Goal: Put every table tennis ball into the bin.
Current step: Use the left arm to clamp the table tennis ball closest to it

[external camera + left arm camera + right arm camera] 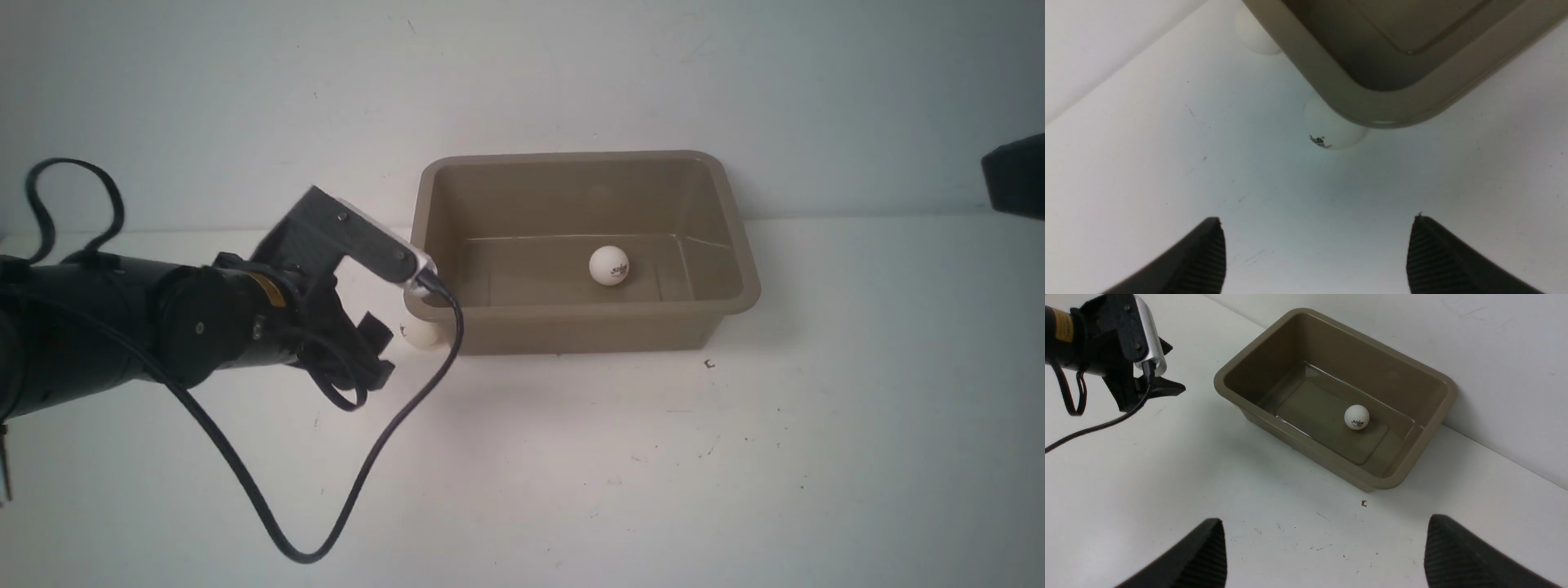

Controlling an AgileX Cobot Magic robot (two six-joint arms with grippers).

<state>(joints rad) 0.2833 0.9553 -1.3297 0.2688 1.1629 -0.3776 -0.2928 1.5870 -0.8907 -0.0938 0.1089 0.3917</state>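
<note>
White tabletop (571, 457) is leaving one ball (423, 335) tucked under the bin (571, 157) at its eight o'clock corner, where my wide-open, empty left pincer (1317, 220) is risking knocking it deeper.

Bin (588, 333): taupe, plain. Ball (609, 265) inside: white w/ dark logo. Table (735, 474): white, few dark specks. Left gripper (1316, 220): black, ribbed.

**One ball inside, two outside**

The taupe bin (571, 331) stands on the white table (735, 457), and one white ball (609, 265) (with a dark logo) lies on its floor. A second ball (423, 335) sits at the bin's near left corner, with the left gripper (377, 351) just left of it.
</note>
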